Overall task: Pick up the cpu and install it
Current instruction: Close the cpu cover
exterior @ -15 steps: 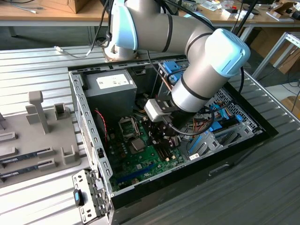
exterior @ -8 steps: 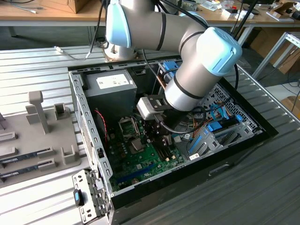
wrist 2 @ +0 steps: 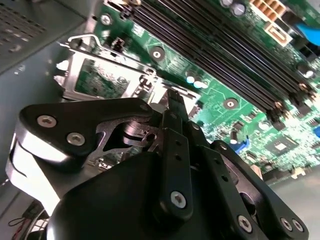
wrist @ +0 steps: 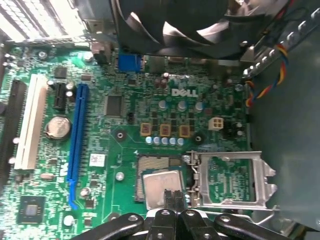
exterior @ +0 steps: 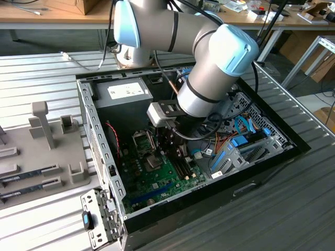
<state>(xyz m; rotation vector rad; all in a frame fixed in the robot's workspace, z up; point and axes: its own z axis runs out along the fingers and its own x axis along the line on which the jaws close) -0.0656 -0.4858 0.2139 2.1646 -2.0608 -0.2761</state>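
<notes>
**Arm holding the cpu at the open socket inside the computer case**

A big grey robot arm (exterior: 209, 68) with pale blue joint caps is reaching down from the top of the exterior view into an open black computer case (exterior: 272, 157) that is lying on a ribbed metal table (exterior: 293, 209). Inside the case, a grey power supply box (exterior: 123, 93) is sitting at the far end, and the green motherboard (exterior: 157, 180) is covering the floor. Coloured cables and blue drive brackets (exterior: 238, 151) are crowding the side of the case toward the exterior view's right. On the exterior view's left, a grey moulded tray (exterior: 36, 151) is resting on the table, with long thin dark sticks lying in its slots.

In the first wrist view, the motherboard is showing a long blue expansion slot (wrist: 79, 145), a white slot (wrist: 31, 127) beside it, and a round coin battery (wrist: 57, 127) between them. A dark fan (wrist: 175, 25) is hanging over the board's far edge. The socket's metal retention frame (wrist: 232, 180) is standing swung open, lying just beside the socket (wrist: 145, 167).

The gripper (wrist: 174, 200) is hanging low over that socket, its black fingers (wrist: 167, 197) pinching together on the edge of the cpu (wrist: 160, 187). The silvery square chip is sitting tilted over the socket opening, partly overlapping it; whether it is already touching the socket is not clear. In the second wrist view, the gripper (wrist 2: 176, 107) is pointing at the board just beside the open frame (wrist 2: 107, 75), near the row of dark memory slots (wrist 2: 210, 45).
</notes>
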